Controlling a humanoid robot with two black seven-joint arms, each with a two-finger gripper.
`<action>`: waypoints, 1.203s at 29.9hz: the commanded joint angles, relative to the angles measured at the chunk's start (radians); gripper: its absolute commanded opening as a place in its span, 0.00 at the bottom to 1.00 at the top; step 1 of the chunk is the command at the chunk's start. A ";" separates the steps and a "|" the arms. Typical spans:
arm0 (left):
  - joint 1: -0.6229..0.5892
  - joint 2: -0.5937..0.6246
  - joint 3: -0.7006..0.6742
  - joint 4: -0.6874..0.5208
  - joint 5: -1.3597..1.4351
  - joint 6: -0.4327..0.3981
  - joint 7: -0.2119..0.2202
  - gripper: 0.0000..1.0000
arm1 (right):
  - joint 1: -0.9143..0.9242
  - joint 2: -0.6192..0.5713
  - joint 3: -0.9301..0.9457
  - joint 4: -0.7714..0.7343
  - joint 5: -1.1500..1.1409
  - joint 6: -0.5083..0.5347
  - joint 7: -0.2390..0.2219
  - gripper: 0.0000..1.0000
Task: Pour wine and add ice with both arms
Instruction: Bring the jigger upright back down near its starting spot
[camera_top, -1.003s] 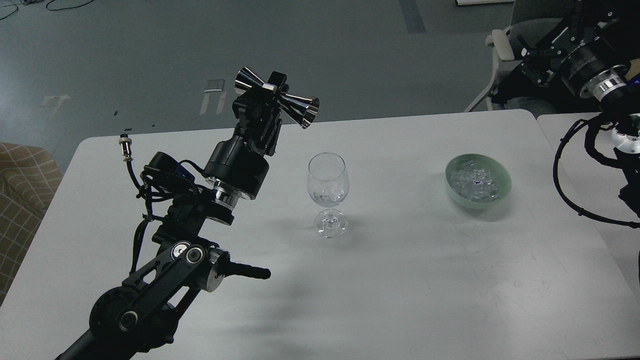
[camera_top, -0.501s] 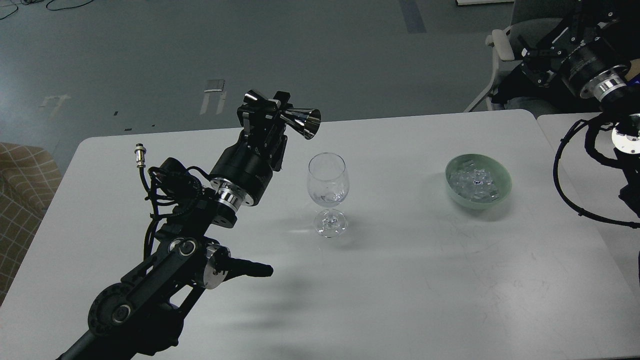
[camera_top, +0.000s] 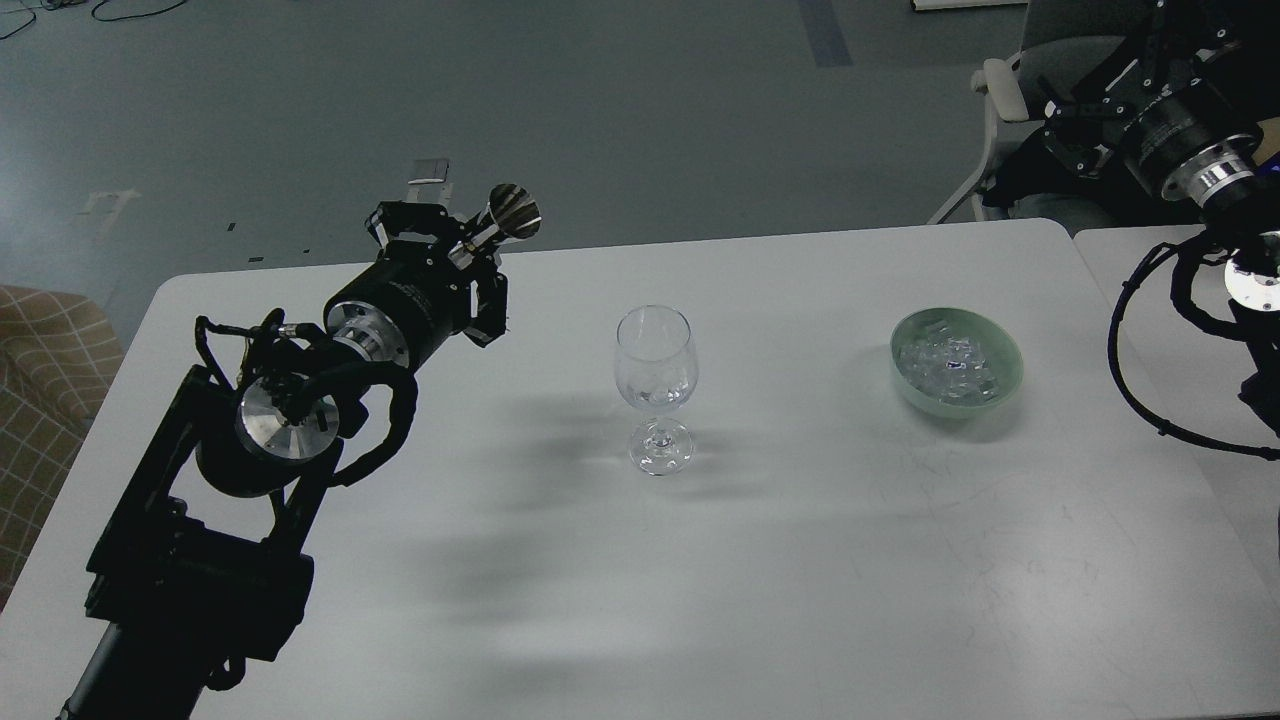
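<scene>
A clear wine glass (camera_top: 655, 370) stands upright at the table's middle; a little clear content shows low in its bowl. My left gripper (camera_top: 455, 255) is shut on a shiny metal double-cone jigger (camera_top: 513, 210), held above the table's back left, well left of the glass, with one cone mouth facing up and right. The ice (camera_top: 948, 362) is a heap of clear cubes in a pale green bowl (camera_top: 1005, 385) at the right. My right gripper (camera_top: 1075, 110) is dark, high at the far right beyond the table edge; its fingers cannot be told apart.
The white table (camera_top: 800, 560) has a second table (camera_top: 1150, 270) butted against its right side. A chair (camera_top: 1000, 95) stands behind the right corner. A checked seat (camera_top: 40, 370) is at the left edge. The right arm's cables (camera_top: 1140, 390) loop over the table's right side.
My left arm has swung back to the left, away from the glass, carrying the jigger. The jigger has turned from lying sideways near the glass rim to pointing up and right. The right arm is still.
</scene>
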 joint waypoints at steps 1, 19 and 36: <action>0.055 0.001 -0.069 0.004 -0.042 0.009 0.020 0.00 | 0.000 0.002 0.000 0.000 0.000 0.000 0.000 1.00; 0.255 -0.047 -0.291 0.038 -0.203 -0.043 -0.069 0.00 | -0.001 0.006 -0.002 0.002 0.000 0.000 -0.001 1.00; 0.298 -0.062 -0.305 0.404 -0.426 -0.626 -0.207 0.00 | -0.006 0.003 -0.002 0.002 0.000 0.000 -0.003 1.00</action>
